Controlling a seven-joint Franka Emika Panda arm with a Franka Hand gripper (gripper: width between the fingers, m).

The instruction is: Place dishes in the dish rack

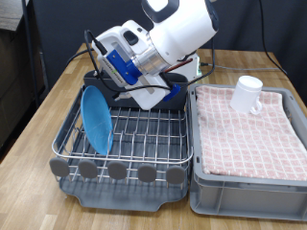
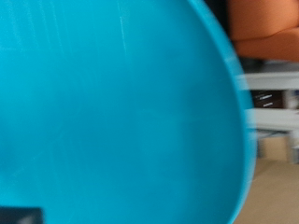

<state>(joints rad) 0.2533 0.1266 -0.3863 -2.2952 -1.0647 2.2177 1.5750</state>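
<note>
The plate [image 1: 96, 119] is stood on edge in the dish rack [image 1: 144, 144], left of centre; the mug [image 1: 247, 94] lies upper right. Whether the tool is open cannot be told. If knocked, the plate could topple.

Smooth glossy plate [image 1: 96, 119]; silver wire grid on dark plastic dish rack [image 1: 144, 144]; checked cloth [image 1: 249, 129]; glazed white mug [image 1: 247, 93]; wood-grain worktop [image 1: 38, 120].
</note>
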